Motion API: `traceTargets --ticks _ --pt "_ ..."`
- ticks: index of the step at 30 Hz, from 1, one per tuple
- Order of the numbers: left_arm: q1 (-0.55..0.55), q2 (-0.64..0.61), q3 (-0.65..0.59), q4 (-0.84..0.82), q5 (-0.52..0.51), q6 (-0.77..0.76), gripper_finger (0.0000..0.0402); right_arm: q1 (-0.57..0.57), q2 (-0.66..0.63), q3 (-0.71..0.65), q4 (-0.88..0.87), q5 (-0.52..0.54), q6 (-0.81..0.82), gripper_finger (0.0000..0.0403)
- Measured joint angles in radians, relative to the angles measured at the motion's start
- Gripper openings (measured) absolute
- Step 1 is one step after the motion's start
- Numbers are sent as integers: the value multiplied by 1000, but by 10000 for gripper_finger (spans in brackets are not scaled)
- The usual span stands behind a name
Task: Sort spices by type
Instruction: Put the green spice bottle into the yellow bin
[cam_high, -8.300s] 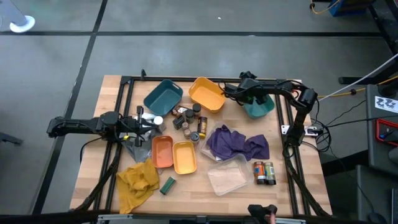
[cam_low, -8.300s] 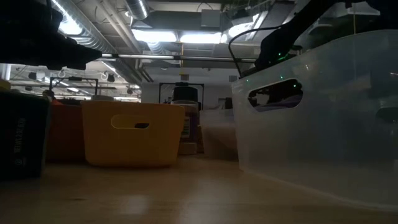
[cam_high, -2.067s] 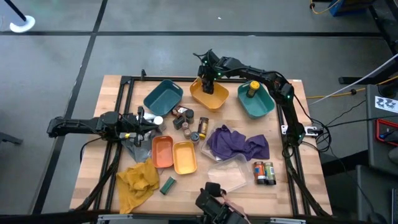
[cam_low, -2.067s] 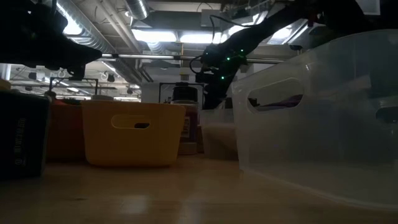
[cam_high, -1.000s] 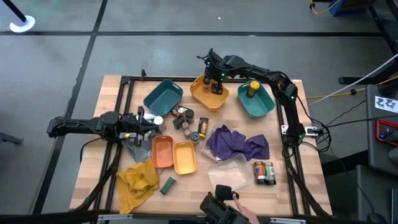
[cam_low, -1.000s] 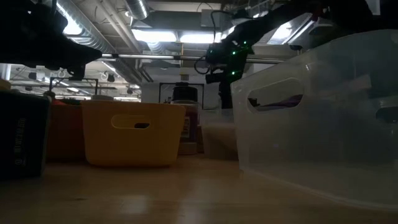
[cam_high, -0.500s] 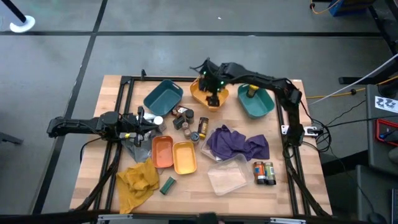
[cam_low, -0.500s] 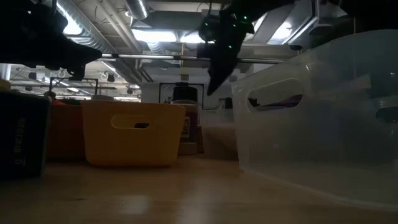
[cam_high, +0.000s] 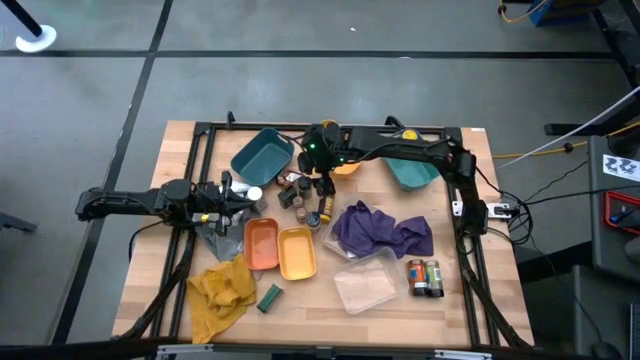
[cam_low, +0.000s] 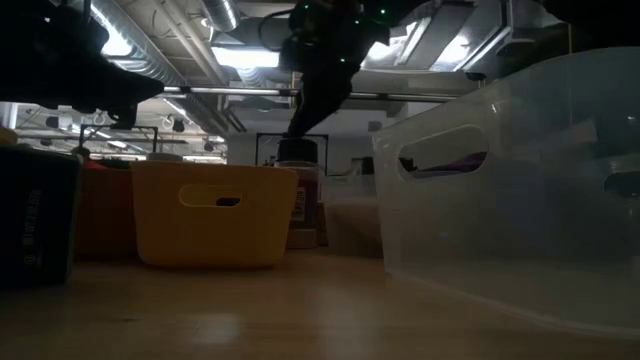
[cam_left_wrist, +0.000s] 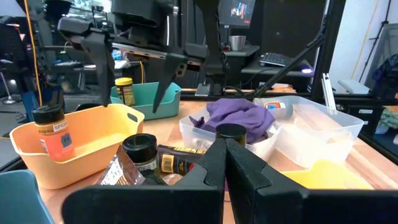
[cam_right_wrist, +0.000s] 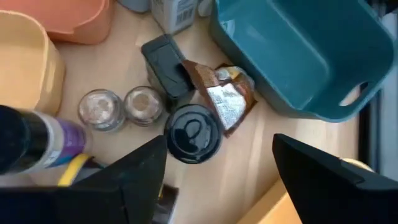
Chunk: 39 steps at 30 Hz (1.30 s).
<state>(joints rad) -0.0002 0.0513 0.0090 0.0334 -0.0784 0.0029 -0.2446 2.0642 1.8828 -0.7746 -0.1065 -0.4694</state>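
Your right pincer (cam_high: 322, 182) spread open and empty above the black-lidded cylindrical spice jar (cam_right_wrist: 193, 134) on the wooden counter (cam_high: 470, 300), beside the teal plastic tray (cam_right_wrist: 298, 53), your left pincer (cam_high: 237, 198) closed, parked left.

Grey floor (cam_high: 300, 60), ceiling lights (cam_low: 270, 58)

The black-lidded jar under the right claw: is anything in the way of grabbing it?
Nothing visible is. The open right gripper hangs right above the black-lidded jar, with clear air between. A crumpled foil packet and a dark tin crowd its sides, though.
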Motion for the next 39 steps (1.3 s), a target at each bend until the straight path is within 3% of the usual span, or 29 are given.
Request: traceTargets --ticks 14,39 --pt "0 1 0 -2 0 -3 0 3 92 0 50 -149 76 292" --pt "0 1 0 0 0 -4 0 4 104 0 59 -115 98 264"
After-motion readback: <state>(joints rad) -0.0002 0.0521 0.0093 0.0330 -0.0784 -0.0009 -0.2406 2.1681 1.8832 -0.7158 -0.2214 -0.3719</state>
